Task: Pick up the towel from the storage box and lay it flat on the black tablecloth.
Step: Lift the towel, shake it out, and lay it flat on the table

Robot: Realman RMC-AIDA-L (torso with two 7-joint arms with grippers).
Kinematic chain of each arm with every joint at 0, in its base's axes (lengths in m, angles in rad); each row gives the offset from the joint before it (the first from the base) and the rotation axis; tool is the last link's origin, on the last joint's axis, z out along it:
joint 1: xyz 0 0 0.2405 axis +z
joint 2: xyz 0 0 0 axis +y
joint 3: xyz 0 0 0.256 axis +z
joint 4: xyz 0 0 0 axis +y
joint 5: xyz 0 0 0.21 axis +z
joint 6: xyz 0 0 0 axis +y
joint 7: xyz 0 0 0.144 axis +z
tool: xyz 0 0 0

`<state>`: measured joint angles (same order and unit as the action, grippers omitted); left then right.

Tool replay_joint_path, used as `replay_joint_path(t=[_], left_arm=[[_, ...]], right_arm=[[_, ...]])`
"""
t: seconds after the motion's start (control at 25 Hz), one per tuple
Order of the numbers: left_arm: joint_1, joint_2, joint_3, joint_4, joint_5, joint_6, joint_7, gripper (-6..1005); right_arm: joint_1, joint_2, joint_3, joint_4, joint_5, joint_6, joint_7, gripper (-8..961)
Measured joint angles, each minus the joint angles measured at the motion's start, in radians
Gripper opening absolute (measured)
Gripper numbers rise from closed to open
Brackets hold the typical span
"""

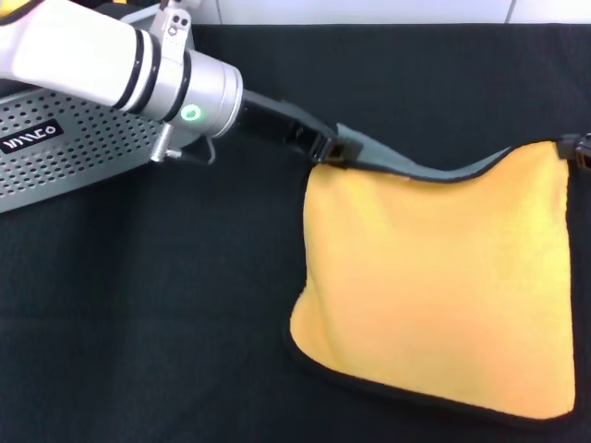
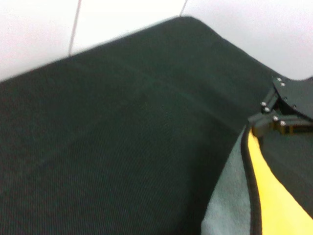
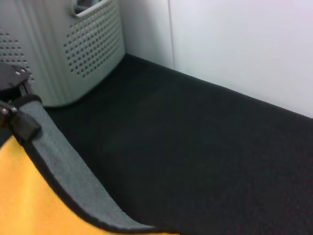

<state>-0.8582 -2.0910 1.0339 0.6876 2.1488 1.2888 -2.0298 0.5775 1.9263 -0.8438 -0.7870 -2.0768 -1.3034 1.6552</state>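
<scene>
1. Towel point(image 1: 443, 286): square plush cloth, yellow-orange face up, grey underside showing along the raised far edge, black trim. Held out over the black tablecloth point(image 1: 138, 323), near edge drooping onto it.
2. Left hand point(image 1: 325, 149): clenched on the towel's far corner nearest the storage box.
3. Right hand point(image 1: 574, 148): grasping the towel's opposite far corner.
4. Storage box point(image 1: 65, 152): light grey perforated plastic basket, black label, standing apart from the towel, beyond the left hand.

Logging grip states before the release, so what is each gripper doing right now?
Left gripper: closed on the towel, at its far left corner.
Right gripper: closed on the towel's far right corner, at the frame edge.
</scene>
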Motion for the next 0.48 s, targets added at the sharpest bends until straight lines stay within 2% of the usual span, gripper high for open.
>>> replay_joint_path(t=[0.32,0.48], left_arm=[[0.005,-0.005,0.002,-0.001,-0.064,-0.124,0.021,49],[0.019,-0.005,0.005,-0.005,-0.068,-0.147,0.029,52]], right_arm=[[-0.006,0.005,0.003,-0.004,0.0,0.037,-0.005,10],[0.002,0.006,0.001,-0.002,0.002,0.038,-0.005,12]])
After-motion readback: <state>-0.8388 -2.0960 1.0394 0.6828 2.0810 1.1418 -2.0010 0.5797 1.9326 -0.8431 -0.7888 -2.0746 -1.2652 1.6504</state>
